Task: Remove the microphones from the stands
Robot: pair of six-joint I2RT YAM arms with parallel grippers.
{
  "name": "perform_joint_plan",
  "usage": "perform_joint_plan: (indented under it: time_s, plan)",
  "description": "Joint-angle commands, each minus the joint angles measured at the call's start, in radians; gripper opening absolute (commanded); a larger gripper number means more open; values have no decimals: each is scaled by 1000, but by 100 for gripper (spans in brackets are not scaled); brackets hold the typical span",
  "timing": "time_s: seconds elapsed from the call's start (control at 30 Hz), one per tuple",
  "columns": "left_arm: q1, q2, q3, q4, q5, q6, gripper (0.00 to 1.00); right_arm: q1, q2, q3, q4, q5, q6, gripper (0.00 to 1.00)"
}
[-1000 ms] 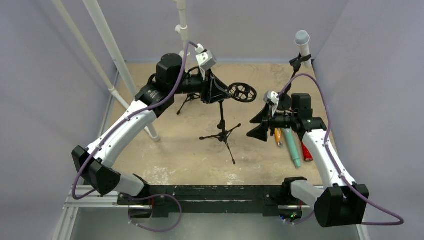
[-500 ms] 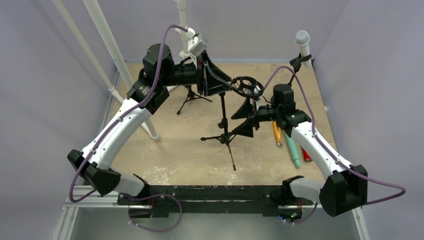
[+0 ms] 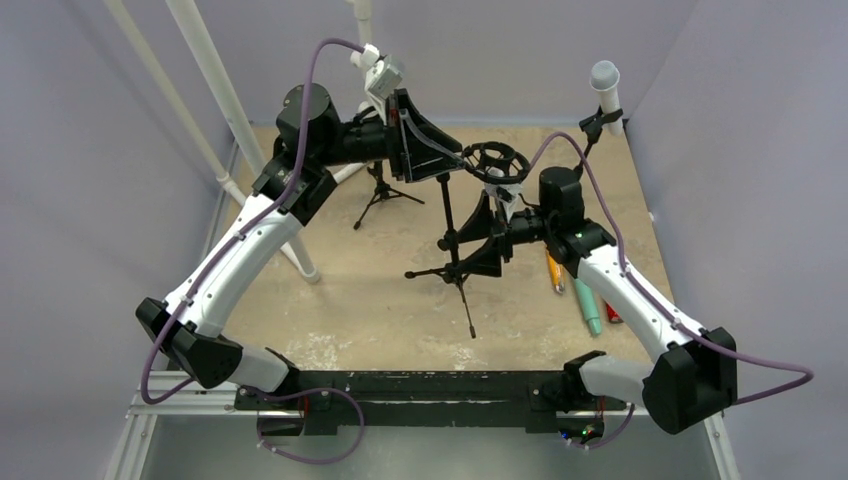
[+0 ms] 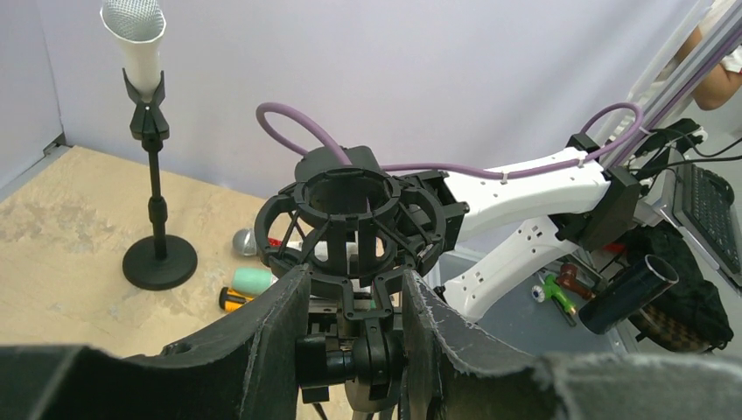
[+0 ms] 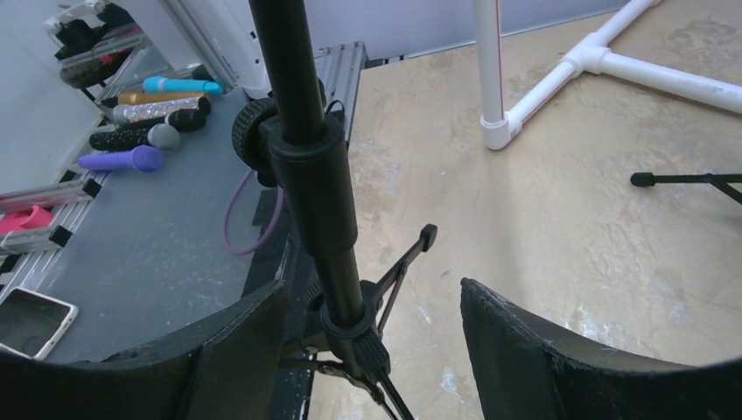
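A black tripod stand (image 3: 447,215) hangs in the air over mid-table; its round shock mount (image 3: 497,162) (image 4: 350,210) holds nothing. My left gripper (image 3: 462,165) (image 4: 354,293) is shut on the swivel joint just under that mount. My right gripper (image 3: 468,243) (image 5: 376,293) is open around the stand's pole (image 5: 302,131), which sits close to its left finger with a gap on the other side. A white microphone (image 3: 604,80) (image 4: 136,35) with a grey mesh head is clipped upright in a round-base stand (image 4: 157,262) at the back right, away from both grippers.
Several microphones lie on the table at the right, among them a teal one (image 3: 587,295) and an orange one (image 3: 553,270). A second small tripod (image 3: 385,195) stands behind the left gripper. A white pipe frame (image 3: 215,90) rises at the left. Walls close in on three sides.
My right gripper has swung left from beside the lying microphones to the stand's pole. My left gripper has lifted the shock mount up.
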Motion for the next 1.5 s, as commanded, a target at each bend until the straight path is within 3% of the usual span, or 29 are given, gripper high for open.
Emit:
perform_joint_plan:
  time_s: [0.0, 0.2, 0.43, 0.57, 0.67, 0.7, 0.73, 0.83, 0.9, 0.93, 1.17, 1.47]
  plan:
    - [1, 2, 13, 107, -3, -55, 0, 43, 23, 28, 83, -35, 53, 69]
    - [6, 13, -6, 153, -7, -95, 0, 62, 38, 19, 106, -43, 89, 60]
    - [20, 5, -23, 165, -4, -99, 0, 62, 20, 13, 87, -35, 68, 30]
    - [36, -5, -44, 169, -6, -95, 0, 62, 0, 14, 46, -13, 40, 4]
    - [51, -10, -52, 146, -15, -70, 0, 62, -24, 11, 39, 17, 43, 0]
    - [56, -9, -51, 133, -16, -60, 4, 62, -27, 19, 30, 24, 45, 0]
    - [62, -11, -50, 122, -18, -47, 16, 62, -29, 29, 18, 37, 48, 0]
    - [67, -19, -37, 50, -51, 28, 66, 62, -31, 78, -26, 82, 52, 0]
    - [68, -34, -28, -36, -95, 92, 93, 63, -25, 119, -69, 129, 48, 0]
    - [69, -39, -20, -69, -112, 124, 99, 63, -24, 142, -90, 147, 44, 0]
    - [74, -108, -5, -277, -271, 266, 100, 62, 17, 316, -190, 261, 89, 0]
    - [46, -149, -46, -338, -272, 278, 92, 63, 88, 496, -262, 345, 174, 0]
